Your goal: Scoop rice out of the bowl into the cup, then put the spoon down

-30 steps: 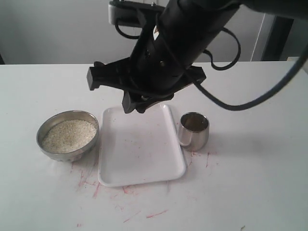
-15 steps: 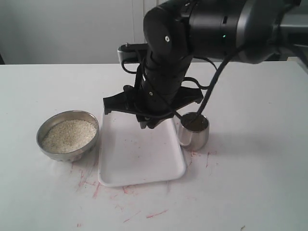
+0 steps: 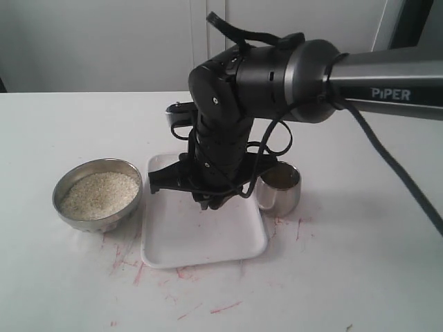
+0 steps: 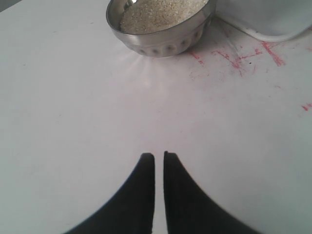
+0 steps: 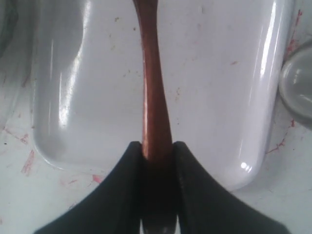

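in the exterior view your black right arm (image 3: 228, 131) is reaching down over the flat white rectangular tray (image 3: 208, 238), and its right gripper (image 3: 209, 198) is hanging low over the far half of that tray; the arm's bulk is hiding whatever it is carrying, so you cannot tell its grip from here. the round shiny steel bowl (image 3: 97, 194) is sitting on the white table (image 3: 360, 263) just beside the tray's left edge, and the white-beige rice (image 3: 99, 193) is filling it nearly to the rim. the small shiny steel cup (image 3: 279, 187) is standing upright just beside the tray's right edge, with the arm partly covering it. red scribble marks (image 3: 124, 259) are showing on the table around the tray. in the left wrist view your left gripper (image 4: 159, 157) is hovering over bare table with its two dark fingers (image 4: 144, 195) drawn nearly together, only a thin slit between them and nothing in it. ahead of it the bowl (image 4: 161, 36) is showing its rice (image 4: 156, 9), with a corner of the tray (image 4: 273, 19) beside it and red marks (image 4: 243, 53) in between. in the right wrist view your right gripper (image 5: 157, 146) is clamping the slim handle of the reddish-brown glossy spoon (image 5: 152, 73), which is running straight out over the tray (image 5: 219, 87); its scoop is cut off by the frame edge. the rim of the cup (image 5: 298, 83) is peeking in beside the tray.
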`<state>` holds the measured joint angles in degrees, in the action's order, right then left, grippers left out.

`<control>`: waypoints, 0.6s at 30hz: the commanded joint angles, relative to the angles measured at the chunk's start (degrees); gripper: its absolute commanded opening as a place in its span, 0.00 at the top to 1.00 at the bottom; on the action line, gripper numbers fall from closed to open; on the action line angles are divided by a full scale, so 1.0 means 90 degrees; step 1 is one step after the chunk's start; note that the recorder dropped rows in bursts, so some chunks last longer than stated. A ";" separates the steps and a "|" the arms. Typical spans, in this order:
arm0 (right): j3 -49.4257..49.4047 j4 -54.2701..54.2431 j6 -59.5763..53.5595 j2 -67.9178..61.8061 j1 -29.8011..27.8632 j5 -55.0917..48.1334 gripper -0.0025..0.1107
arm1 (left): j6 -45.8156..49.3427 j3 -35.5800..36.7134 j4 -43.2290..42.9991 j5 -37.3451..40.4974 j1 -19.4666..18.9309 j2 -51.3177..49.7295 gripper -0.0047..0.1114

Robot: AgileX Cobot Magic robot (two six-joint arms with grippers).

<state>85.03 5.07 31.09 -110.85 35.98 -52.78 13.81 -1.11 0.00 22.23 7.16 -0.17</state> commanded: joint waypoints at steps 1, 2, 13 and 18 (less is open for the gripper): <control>0.0027 0.0031 0.0018 -0.0112 0.0004 0.0164 0.98 | -0.0037 0.0058 0.0000 0.0250 0.0045 0.0019 0.84; 0.0027 0.0031 0.0018 -0.0141 0.0004 0.0187 0.98 | -0.0037 0.0058 0.0000 0.0250 0.0045 0.0019 0.84; 0.0027 0.0031 -0.0050 -0.0515 0.0004 0.0428 0.98 | -0.0037 0.0058 0.0000 0.0250 0.0045 0.0019 0.84; 0.0027 0.0031 -0.0050 -0.0515 0.0004 0.0628 0.98 | -0.0037 0.0058 0.0000 0.0250 0.0045 0.0019 0.84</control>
<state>85.03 5.07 30.97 -115.49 35.98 -47.79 13.81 -1.11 0.00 22.23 7.16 -0.17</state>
